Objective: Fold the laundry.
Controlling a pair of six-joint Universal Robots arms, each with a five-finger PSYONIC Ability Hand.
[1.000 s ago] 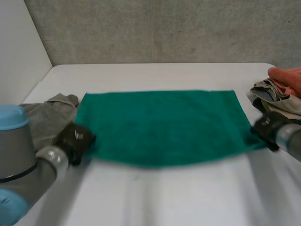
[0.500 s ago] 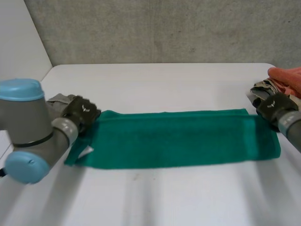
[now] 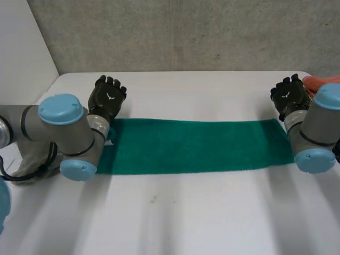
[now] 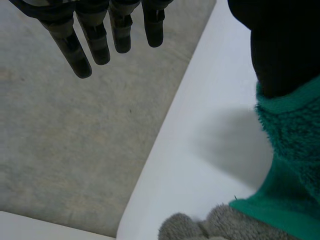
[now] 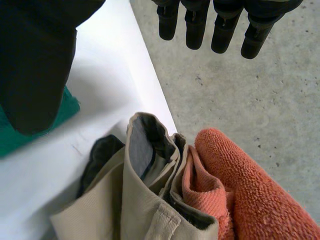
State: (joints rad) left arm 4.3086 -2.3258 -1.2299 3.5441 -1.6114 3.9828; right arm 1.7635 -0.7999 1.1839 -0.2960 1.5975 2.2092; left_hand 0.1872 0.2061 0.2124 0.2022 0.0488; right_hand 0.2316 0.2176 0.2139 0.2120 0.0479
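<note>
Green towel (image 3: 191,146) ends behind arms, orange towel (image 3: 319,80) cut by edge

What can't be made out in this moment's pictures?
Head view: the left arm covers the left end of the green towel; the right arm covers its right end and most of the orange cloth.
Left wrist view: the grey garment is cut off by the edge.
Wrist views: the thumbs of the left hand and right hand blot out whether they touch the towel.
</note>
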